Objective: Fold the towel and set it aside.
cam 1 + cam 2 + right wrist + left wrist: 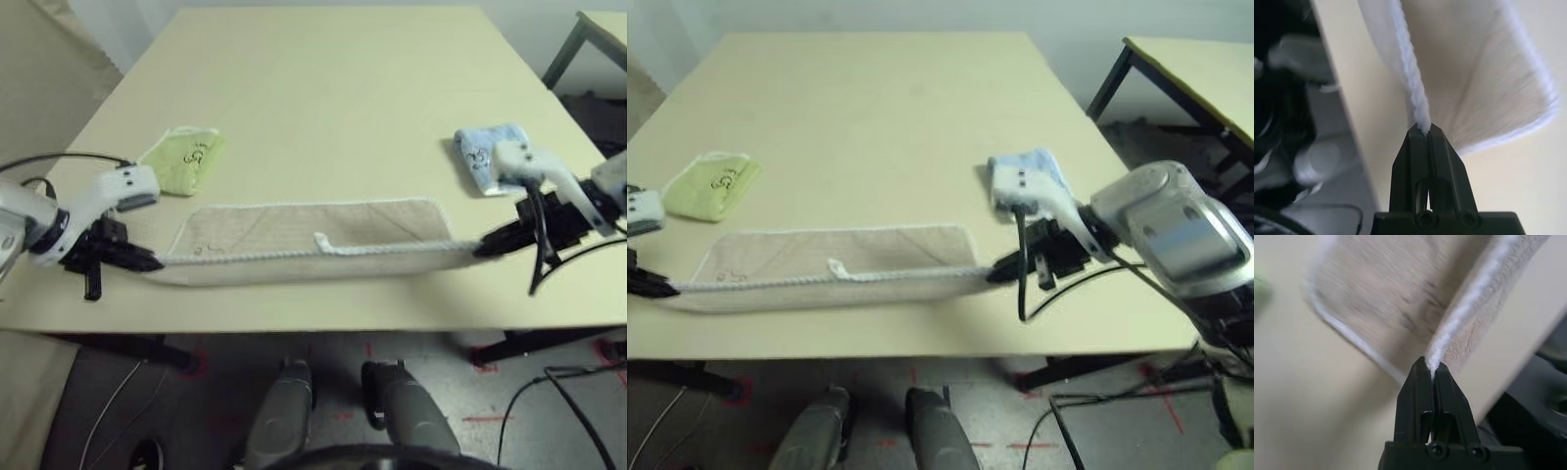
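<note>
Both claws are clamped on the towel (pixel 304 243): its near white-edged hem is pinched at one end by the left claw (pixel 1431 373) and at the other by the right claw (pixel 1424 131). That hem is held taut above the table (pixel 323 108), near the front edge.

Towel (pixel 304 240) stretched between left hand (pixel 147 260) and right hand (pixel 487 247).

No readable txt. Green towel (pixel 184 159) and blue towel (pixel 487 157), both beyond the beige towel (pixel 304 238), carry dark embroidered marks, illegible.
</note>
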